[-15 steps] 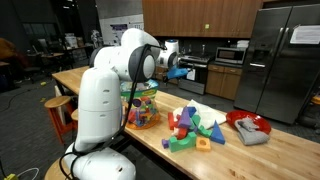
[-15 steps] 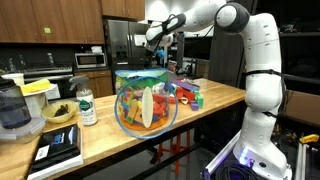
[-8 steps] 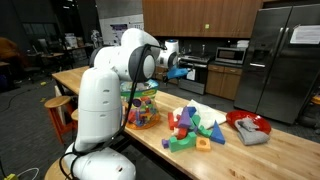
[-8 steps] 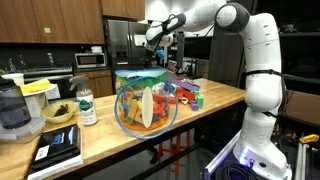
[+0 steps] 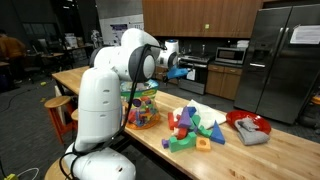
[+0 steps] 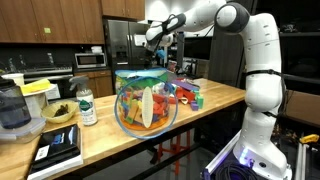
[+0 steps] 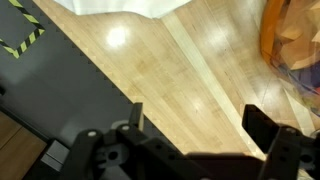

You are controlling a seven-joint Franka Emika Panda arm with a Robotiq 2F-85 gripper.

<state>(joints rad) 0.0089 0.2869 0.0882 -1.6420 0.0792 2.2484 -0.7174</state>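
Toy bowl [image 5: 144, 108]: clear, heaped with coloured pieces, standing on the wooden counter [image 5: 272, 152] close to the arm's base. It hasn't budged in the last second.
Gripper [image 5: 181, 70]: hanging high above the counter, up and off to the side of the bowl, fingers spread wide with nothing between them. Same height and same pose as a second ago.
Wrist view: only bare wood lies under the spread fingers. The bowl's orange edge peeks in at the upper right and a white sheet [image 7: 120, 8] shows at the top.
Block pile [image 5: 195, 128]: a bright jumble on the counter just past the bowl, below the gripper and apart from it, every piece where it was.
Red dish [image 5: 247, 126]: further along, a cloth lying in it, well apart from the gripper.
Change: none — arm, bowl and blocks match the earlier pictures.
Reading: this looks like a pause in mid-air, with no contact made and nothing picked up so far.
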